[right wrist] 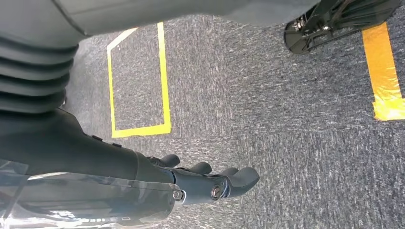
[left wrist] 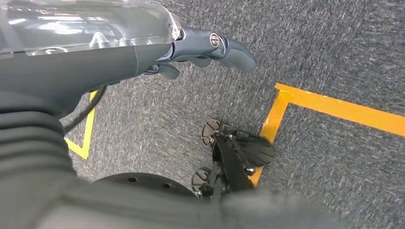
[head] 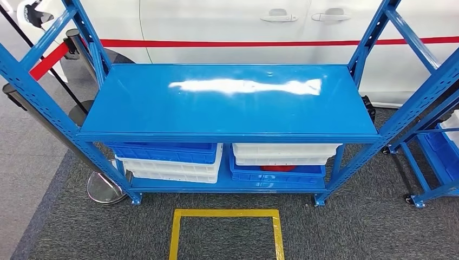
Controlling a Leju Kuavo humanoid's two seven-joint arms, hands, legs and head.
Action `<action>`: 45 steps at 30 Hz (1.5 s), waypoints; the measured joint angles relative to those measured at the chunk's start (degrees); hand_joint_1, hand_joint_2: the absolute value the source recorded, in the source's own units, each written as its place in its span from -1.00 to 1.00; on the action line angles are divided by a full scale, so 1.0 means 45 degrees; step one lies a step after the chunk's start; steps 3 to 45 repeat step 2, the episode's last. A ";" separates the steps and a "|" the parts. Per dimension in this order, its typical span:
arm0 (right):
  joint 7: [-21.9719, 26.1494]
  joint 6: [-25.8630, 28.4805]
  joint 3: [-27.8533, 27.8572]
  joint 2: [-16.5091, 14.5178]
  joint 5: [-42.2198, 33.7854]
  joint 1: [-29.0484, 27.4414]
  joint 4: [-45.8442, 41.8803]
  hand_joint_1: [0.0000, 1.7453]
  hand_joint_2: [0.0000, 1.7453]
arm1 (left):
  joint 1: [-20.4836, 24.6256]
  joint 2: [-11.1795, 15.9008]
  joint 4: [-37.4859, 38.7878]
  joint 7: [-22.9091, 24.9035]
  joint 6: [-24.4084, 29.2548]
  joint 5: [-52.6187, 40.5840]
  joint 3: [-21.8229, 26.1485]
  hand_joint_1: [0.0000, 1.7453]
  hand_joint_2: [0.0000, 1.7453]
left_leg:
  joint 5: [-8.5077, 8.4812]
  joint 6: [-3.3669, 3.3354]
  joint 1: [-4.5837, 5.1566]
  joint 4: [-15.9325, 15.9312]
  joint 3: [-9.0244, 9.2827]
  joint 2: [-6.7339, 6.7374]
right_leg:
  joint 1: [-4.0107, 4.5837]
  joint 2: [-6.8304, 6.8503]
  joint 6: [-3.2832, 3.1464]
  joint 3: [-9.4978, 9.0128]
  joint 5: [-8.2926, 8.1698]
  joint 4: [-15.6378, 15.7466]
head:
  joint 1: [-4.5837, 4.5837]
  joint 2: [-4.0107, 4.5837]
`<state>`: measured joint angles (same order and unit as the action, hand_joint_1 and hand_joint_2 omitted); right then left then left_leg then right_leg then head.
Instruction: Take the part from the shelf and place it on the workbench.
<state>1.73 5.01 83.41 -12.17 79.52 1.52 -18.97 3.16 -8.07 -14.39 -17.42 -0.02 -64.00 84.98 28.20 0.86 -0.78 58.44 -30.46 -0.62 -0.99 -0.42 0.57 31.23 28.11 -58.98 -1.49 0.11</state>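
You face a blue shelf (head: 227, 100) with a bare top, its front edge above yellow floor tape (head: 226, 213). On the lower level, bins hold a red part (head: 279, 168) at right. Your left hand (left wrist: 210, 50) and right hand (right wrist: 210, 183) hang over grey carpet (right wrist: 286, 119), fingers loosely extended and apart, holding nothing.

red part (head: 279, 168) mostly hidden under white bin (head: 284, 153), shelf uprights cropped

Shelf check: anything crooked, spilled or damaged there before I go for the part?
Nothing stands out. The blue shelf stands square, its top bare apart from glare. Below, blue and white bins sit stacked neatly; a red item lies in the lower right bin.
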 joint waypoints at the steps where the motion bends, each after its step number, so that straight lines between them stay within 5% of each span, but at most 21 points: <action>1: -0.0028 -0.0004 0.0000 0.0000 0.0006 0.0008 0.0000 -1.00 1.00 | 0.0005 0.0000 -0.0001 0.0027 0.0032 0.0005 0.0000 -1.00 1.00 | 0.0003 -0.0008 0.0011 0.0002 0.0000 0.0000 | -0.0009 0.0000 0.0017 -0.0003 -0.0001 0.0005 | 0.0000 0.0000; 45: -0.0045 -0.0006 0.0000 0.0000 0.0008 0.0012 0.0000 -1.00 1.00 | 0.0008 0.0000 -0.0002 0.0037 0.0047 0.0008 0.0000 -1.00 1.00 | 0.0003 -0.0009 0.0016 0.0004 -0.0001 0.0000 | -0.0014 -0.0001 0.0030 -0.0003 -0.0002 0.0007 | 0.0000 0.0000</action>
